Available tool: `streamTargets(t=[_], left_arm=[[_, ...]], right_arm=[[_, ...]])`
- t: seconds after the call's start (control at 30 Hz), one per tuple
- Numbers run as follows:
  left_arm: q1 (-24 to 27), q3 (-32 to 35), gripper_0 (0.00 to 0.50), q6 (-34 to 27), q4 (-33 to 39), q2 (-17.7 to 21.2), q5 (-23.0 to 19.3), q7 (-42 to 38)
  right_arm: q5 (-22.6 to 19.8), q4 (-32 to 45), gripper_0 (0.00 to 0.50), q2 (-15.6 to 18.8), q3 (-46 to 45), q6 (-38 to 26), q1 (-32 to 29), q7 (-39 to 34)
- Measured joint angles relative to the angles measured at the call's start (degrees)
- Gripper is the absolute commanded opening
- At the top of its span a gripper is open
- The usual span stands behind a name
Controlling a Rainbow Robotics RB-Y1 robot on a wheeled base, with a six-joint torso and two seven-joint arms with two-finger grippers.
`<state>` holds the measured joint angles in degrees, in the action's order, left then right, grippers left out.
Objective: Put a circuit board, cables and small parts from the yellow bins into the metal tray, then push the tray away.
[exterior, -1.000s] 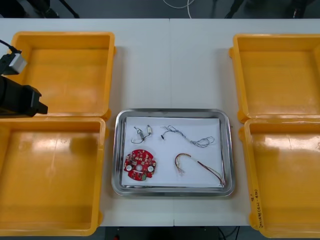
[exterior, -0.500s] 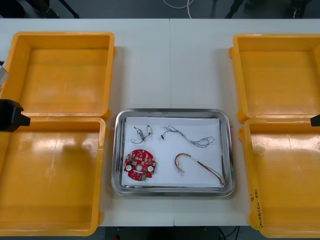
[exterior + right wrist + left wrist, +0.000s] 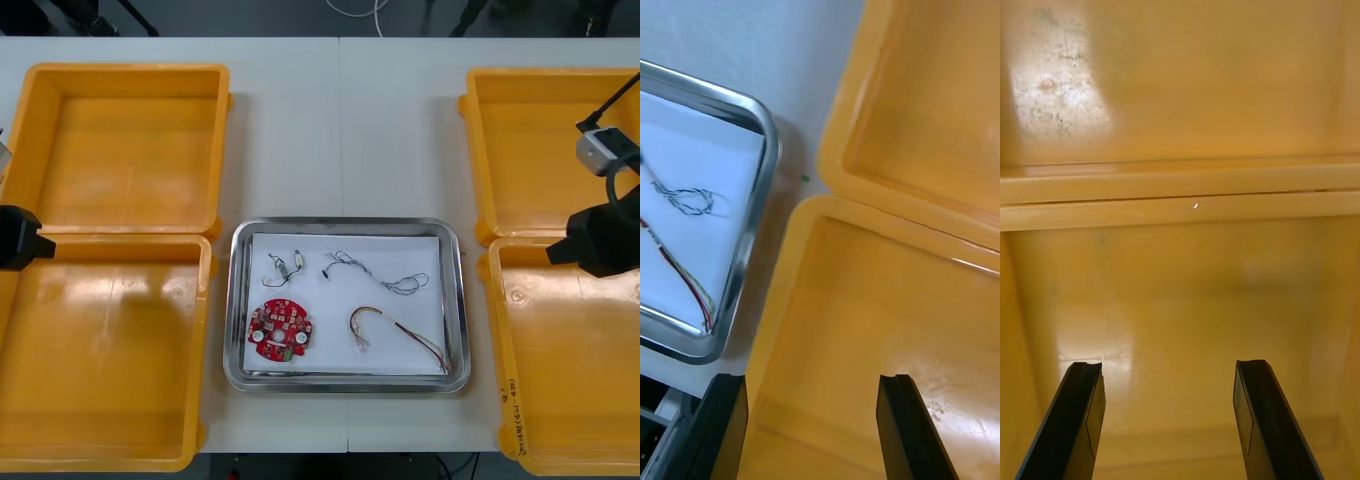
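In shiny metal tray [image 3: 347, 225], round red board [image 3: 281, 331]

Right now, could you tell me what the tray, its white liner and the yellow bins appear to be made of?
Metal tray: looks like polished steel, mirror-bright rim.
White liner: probably paper, matte and flat.
Yellow bins: likely moulded plastic, glossy with soft highlights and rounded rims.

A short line of small dark writing [image 3: 510, 417] is running along the left rim of the near right yellow bin [image 3: 575, 370], close to that bin's near left corner; its characters are proving too small to make out. Nothing else is carrying any legible text, label or number.
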<state>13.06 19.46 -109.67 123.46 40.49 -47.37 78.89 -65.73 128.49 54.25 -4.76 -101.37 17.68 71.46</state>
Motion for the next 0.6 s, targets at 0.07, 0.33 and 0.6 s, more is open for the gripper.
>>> streamTargets(t=[0.07, 0.33, 0.6], left_arm=[[-0.05, 0.0, 0.5, 0.0, 0.0, 0.0, 0.02, 0.0], [-0.07, 0.0, 0.5, 0.0, 0.01, 0.01, 0.12, 0.0], [-0.08, 0.0, 0.5, 0.0, 0.03, 0.02, 0.13, 0.0]], right_arm=[[-0.06, 0.75, 0.5, 0.02, 2.42, -0.02, 1.72, 0.0], [-0.08, 2.31, 0.5, 0.14, 15.47, 0.0, 10.65, 0.0], [2.82, 3.79, 0.5, -1.24, 29.39, 0.09, 19.14, 0.01]])
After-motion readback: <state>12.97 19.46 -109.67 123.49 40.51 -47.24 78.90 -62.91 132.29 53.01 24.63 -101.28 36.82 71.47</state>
